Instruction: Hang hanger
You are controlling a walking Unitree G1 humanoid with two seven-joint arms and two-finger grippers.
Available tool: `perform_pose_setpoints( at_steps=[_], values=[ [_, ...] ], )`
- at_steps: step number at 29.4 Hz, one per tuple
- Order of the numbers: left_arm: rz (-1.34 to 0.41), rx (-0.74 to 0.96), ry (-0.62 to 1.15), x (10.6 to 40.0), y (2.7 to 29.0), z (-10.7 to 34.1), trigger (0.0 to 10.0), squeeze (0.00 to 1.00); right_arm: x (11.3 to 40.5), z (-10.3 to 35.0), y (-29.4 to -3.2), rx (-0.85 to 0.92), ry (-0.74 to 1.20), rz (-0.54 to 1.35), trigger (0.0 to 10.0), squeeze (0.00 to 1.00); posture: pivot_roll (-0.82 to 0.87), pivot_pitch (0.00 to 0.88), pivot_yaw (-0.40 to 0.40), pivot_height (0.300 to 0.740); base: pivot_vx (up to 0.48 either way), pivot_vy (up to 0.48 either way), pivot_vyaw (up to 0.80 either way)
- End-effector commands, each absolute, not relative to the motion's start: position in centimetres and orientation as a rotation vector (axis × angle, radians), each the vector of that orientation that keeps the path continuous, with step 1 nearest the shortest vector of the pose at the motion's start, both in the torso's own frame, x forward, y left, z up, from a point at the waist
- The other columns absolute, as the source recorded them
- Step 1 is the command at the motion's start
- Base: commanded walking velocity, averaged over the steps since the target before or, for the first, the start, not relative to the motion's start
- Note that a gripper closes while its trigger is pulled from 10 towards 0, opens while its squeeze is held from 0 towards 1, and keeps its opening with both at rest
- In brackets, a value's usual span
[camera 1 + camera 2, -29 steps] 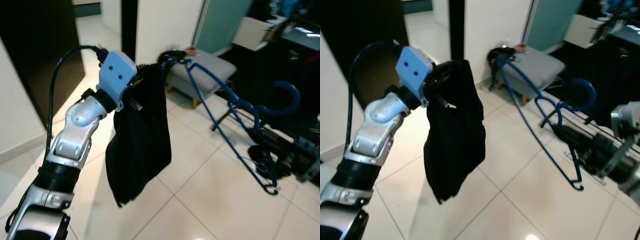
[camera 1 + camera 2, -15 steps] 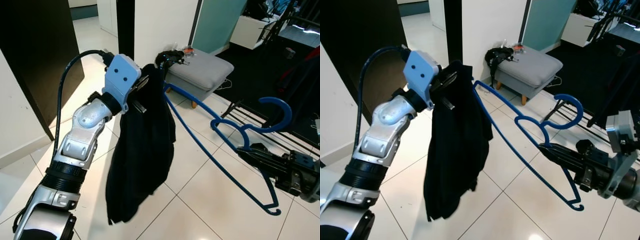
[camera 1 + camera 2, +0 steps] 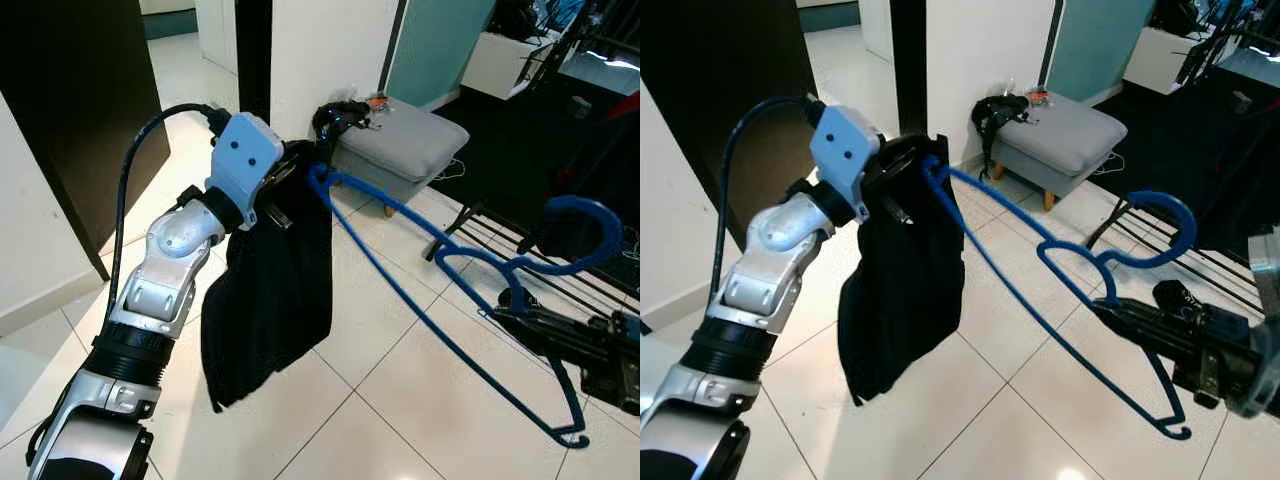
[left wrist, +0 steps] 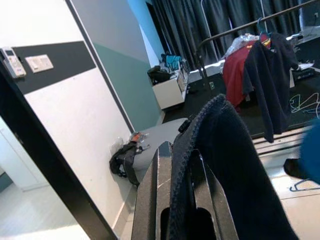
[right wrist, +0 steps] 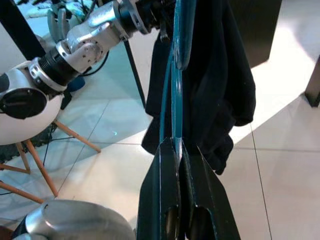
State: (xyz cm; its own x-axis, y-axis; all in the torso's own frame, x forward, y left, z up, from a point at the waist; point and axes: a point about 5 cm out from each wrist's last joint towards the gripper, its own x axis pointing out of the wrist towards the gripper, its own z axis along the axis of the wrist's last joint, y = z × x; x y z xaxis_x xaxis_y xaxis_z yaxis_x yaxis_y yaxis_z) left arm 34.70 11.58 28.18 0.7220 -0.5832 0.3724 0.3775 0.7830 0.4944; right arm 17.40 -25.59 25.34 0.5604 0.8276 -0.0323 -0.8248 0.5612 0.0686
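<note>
Where the left gripper's (image 4: 172, 200) two black fingers (image 4: 150, 200) press together, a fold of the black garment (image 3: 270, 300) is clamped between them, its knitted edge rising above the fingertips in the left wrist view. From that pinch the garment hangs down loose over the white tiled floor (image 3: 380, 390), beside the raised silver left arm (image 3: 165, 270) with its pale blue wrist housing (image 3: 243, 155).

The right gripper (image 5: 176, 150) has its fingers closed on the thin bar of the blue hanger (image 3: 1060, 300), which runs out from the fingertips toward the garment. One end of the hanger reaches the top of the garment, right at the left gripper, and seems to touch the cloth there; whether it goes inside the fabric I cannot tell. The hanger's curved hook (image 3: 585, 235) stands up well away from the garment, just above the right gripper, and its far tip dips toward the floor.

Behind the garment stands a grey padded footstool (image 3: 400, 145) on short wooden legs, with a dark bundle of straps (image 3: 340, 115) lying on the corner nearest the garment. A white wall and a dark doorway (image 3: 80, 110) lie behind the left arm. Farther off from the garment, in the left wrist view, a clothes rail (image 4: 240, 30) carries a red item (image 4: 237, 70) and a dark top (image 4: 272, 65)
</note>
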Motion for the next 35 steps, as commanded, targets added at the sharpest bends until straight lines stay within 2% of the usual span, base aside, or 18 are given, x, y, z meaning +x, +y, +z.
perform_pose_setpoints(
  at_steps=[1, 15, 23, 29, 35],
  values=[
    [-0.558, 0.421, -0.595, 34.5, 11.2, 29.3, 10.0, 0.00, 17.0, 25.8, -25.6, 0.029, 0.065, 0.976, 10.0, 0.00, 0.04, 0.119, -0.049, 0.740, 0.000, 0.000, 0.00],
    [-0.587, 0.386, -0.619, 34.0, 10.4, 29.9, 10.0, 0.00, 18.0, 24.5, -25.3, 0.011, 0.136, 0.922, 10.0, 0.00, 0.04, 0.120, -0.052, 0.740, 0.000, 0.000, 0.00],
    [-0.638, 0.333, -0.631, 33.1, 8.9, 29.8, 10.0, 0.00, 19.4, 23.2, -23.9, 0.010, 0.184, 0.915, 10.0, 0.00, 0.05, 0.122, -0.057, 0.740, 0.000, 0.000, 0.00],
    [-0.767, 0.235, -0.602, 31.8, 7.0, 28.9, 10.0, 0.00, 21.1, 23.3, -23.7, -0.004, 0.134, 0.829, 10.0, 0.00, 0.04, 0.125, -0.062, 0.740, 0.000, 0.000, 0.00],
    [-0.903, 0.227, -0.524, 30.6, 5.4, 26.7, 10.0, 0.00, 22.4, 23.9, -23.2, 0.016, 0.058, 0.780, 10.0, 0.00, 0.05, 0.125, -0.060, 0.740, 0.000, 0.000, 0.00]
  ],
)
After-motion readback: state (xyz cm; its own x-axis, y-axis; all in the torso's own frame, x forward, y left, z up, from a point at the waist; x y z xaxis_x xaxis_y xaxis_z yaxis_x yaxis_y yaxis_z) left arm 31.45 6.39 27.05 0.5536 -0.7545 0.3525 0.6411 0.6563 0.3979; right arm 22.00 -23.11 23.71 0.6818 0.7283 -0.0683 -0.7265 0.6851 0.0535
